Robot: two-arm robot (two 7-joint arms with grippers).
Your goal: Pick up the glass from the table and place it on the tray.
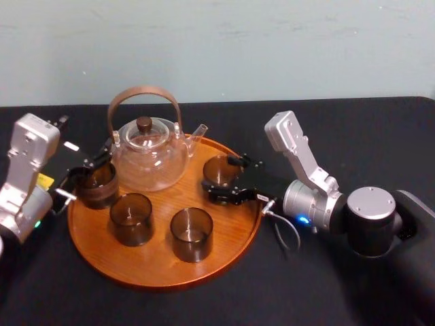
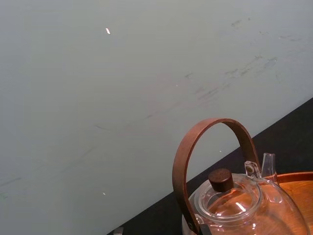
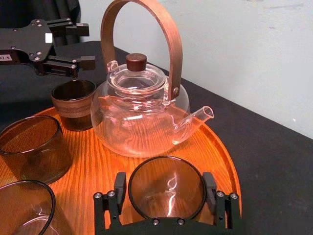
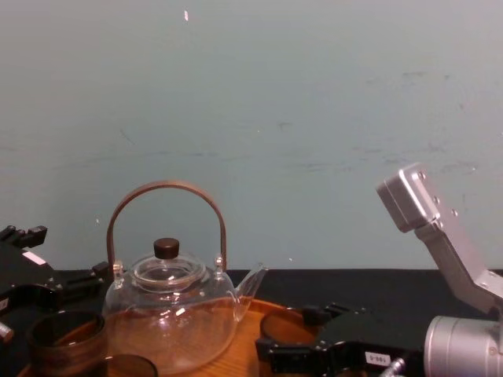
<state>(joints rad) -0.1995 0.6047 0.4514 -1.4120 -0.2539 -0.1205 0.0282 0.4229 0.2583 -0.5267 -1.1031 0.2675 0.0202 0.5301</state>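
Observation:
The glass (image 1: pixel 217 170), a short smoky-brown tumbler, stands upright on the right side of the round wooden tray (image 1: pixel 156 265), just inside its rim. My right gripper (image 1: pixel 228 180) is shut on the glass, one finger on each side. In the right wrist view the fingers (image 3: pixel 120 188) press against the glass (image 3: pixel 166 176) walls, with its base on the tray (image 3: pixel 98 161). My left gripper (image 1: pixel 85 173) is open at the tray's left edge. It hovers just above and behind another tumbler (image 1: pixel 95 185) and holds nothing.
A clear glass teapot (image 1: pixel 149 153) with an arched brown handle stands at the back of the tray, close to both grippers. Two more brown tumblers (image 1: pixel 131 217) (image 1: pixel 192 234) stand at the tray's front. Black tablecloth surrounds the tray, and a pale wall rises behind.

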